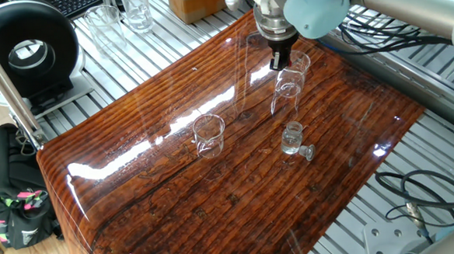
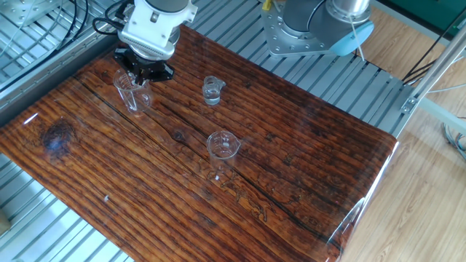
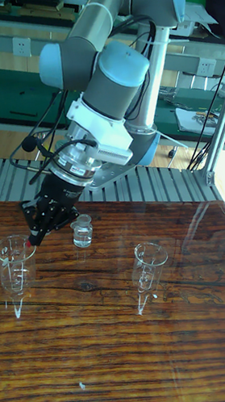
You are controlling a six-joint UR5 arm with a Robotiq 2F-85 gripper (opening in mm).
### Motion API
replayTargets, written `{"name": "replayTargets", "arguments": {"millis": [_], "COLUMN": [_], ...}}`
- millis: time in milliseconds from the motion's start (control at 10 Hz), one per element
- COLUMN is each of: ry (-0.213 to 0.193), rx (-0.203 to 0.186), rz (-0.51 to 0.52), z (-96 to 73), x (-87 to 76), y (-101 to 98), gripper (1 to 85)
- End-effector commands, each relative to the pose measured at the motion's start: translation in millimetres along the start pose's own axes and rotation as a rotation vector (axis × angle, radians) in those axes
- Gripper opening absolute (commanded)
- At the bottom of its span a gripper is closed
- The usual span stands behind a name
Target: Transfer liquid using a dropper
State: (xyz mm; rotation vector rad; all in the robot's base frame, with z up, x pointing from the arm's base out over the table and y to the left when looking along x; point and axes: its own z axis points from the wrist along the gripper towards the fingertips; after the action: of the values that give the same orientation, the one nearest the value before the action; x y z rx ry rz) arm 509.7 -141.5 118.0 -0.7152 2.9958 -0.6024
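- The gripper (image 1: 279, 61) hangs right over the mouth of the tall clear glass vessel (image 1: 288, 87) at the far edge of the wooden table (image 1: 215, 190); in the other fixed view it's at (image 2: 143, 75) above that same vessel (image 2: 126, 90).
- In the tall fixed view there's a small red bit at the fingertips (image 3: 32, 238), which looks like the bulb of the dropper (image 3: 31, 240). So the fingers look pinched on that bulb, though it's tiny and I wouldn't swear to it.
- The dropper's clear tube points down into the vessel (image 3: 14, 260) (honestly it's nearly impossible to pick out against the glass).
- Can't make out the liquid in any view; clear stuff in clear glass.
- A small stoppered bottle (image 1: 291, 137) stands near the vessel, toward the table's middle, with a little stopper-like piece (image 1: 308, 152) lying just beside it.
- A second clear glass (image 1: 209, 134) stands on its own, well apart from both; also at (image 2: 223, 148) and (image 3: 150, 263).
- A black round device (image 1: 27, 50) sits off the table on the metal bench.
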Motion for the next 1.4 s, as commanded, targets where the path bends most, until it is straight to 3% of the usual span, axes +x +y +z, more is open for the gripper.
{"name": "replayTargets", "arguments": {"millis": [0,300,400,700,800,1100,1300], "ry": [-0.018,-0.018,-0.018,-0.034,-0.048,-0.054,-0.026], "rx": [-0.063,-0.128,-0.134,-0.204,-0.223,-0.225,-0.231], "rz": [-0.02,-0.049,-0.046,-0.033,-0.021,-0.009,0.02], "z": [-20.3,-48.8,-59.5,-104.8,-111.4,-117.7,-129.4], "x": [2.3,10.6,13.2,18.1,17.6,16.5,22.0], "y": [-4.3,-12.6,-13.5,-4.9,2.4,8.1,19.5], "gripper": [2.0,2.0,2.0,2.0,2.0,2.0,2.0]}}
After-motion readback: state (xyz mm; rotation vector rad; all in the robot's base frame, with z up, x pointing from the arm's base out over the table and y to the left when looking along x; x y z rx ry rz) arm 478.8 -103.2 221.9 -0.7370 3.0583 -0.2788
